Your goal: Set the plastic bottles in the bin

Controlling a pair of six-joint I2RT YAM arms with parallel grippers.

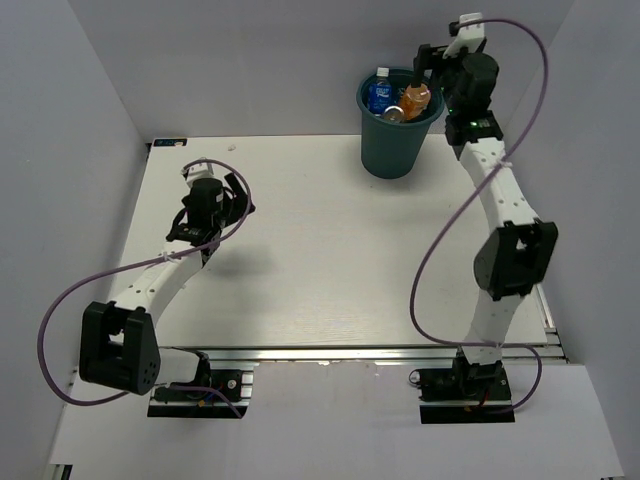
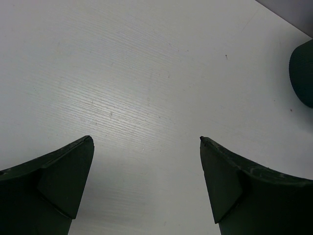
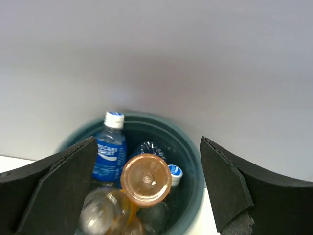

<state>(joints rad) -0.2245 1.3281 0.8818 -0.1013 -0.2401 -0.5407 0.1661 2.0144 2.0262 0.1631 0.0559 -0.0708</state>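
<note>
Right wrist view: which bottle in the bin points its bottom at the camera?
The orange bottle in the middle: its round base faces the camera, while the blue-labelled bottle left of it shows its cap.

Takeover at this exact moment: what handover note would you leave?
Left gripper: open, empty, over the table.
Right gripper: open above the bin, holding nothing.
Bottles: orange bottle on top of the pile in the bin, blue-labelled bottle beside it; exact count unclear.
Done: no bottle shows on the table.
Left: confirm the count, retract the right arm.
</note>
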